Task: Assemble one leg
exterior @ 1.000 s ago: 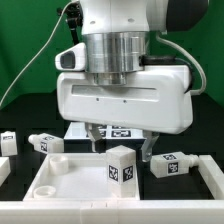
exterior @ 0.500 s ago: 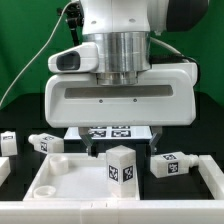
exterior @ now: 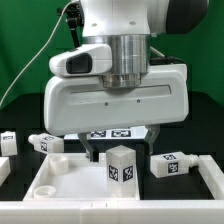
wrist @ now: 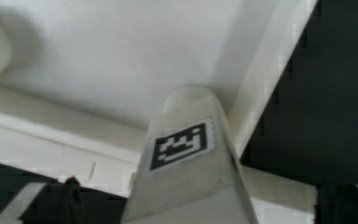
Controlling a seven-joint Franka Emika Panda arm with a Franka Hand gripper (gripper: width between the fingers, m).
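Observation:
A white leg with a square tag stands upright on the large white panel. My gripper hangs just above and behind it, fingers spread to either side. In the wrist view the leg rises between the jaws, and a dark finger stands clear of its side. The gripper is open and touches nothing. The panel shows pale behind the leg.
More legs lie on the dark table: two at the exterior view's left and one at its right. The marker board lies behind the gripper. A round recess sits in the panel's left corner.
The hand has turned in place over the upright leg and now sits slightly tilted. The leg and the other parts have not moved.

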